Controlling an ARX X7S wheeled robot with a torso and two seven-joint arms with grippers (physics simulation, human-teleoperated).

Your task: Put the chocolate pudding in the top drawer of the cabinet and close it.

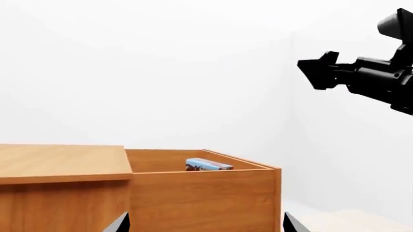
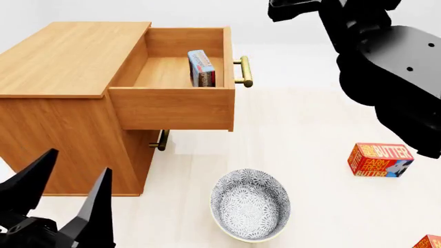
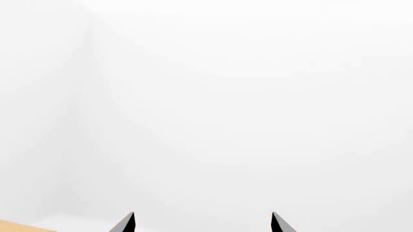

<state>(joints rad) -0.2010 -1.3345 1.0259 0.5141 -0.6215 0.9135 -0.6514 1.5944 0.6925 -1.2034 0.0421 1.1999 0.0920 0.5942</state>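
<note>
The light-brown cabinet [image 2: 65, 57] stands at the left with its top drawer [image 2: 172, 106] pulled out. The chocolate pudding [image 2: 201, 68] stands on edge inside it, close to the front panel with the brass handle [image 2: 245, 71]. In the left wrist view the pudding [image 1: 208, 165] peeks over the drawer wall [image 1: 206, 193]. My left gripper [image 2: 79, 163] is open and empty, low in front of the cabinet, apart from the drawer; its tips frame the drawer side [image 1: 205, 224]. My right gripper [image 3: 202, 223] is open, empty and raised high, facing a white wall.
A patterned bowl [image 2: 250, 205] sits on the floor below the drawer. A butter box [image 2: 379, 160] lies at the right, another [image 2: 428, 242] at the bottom right corner. The lower drawer's handle [image 2: 162, 140] shows under the open drawer. My right arm [image 2: 386, 57] hangs above the right side.
</note>
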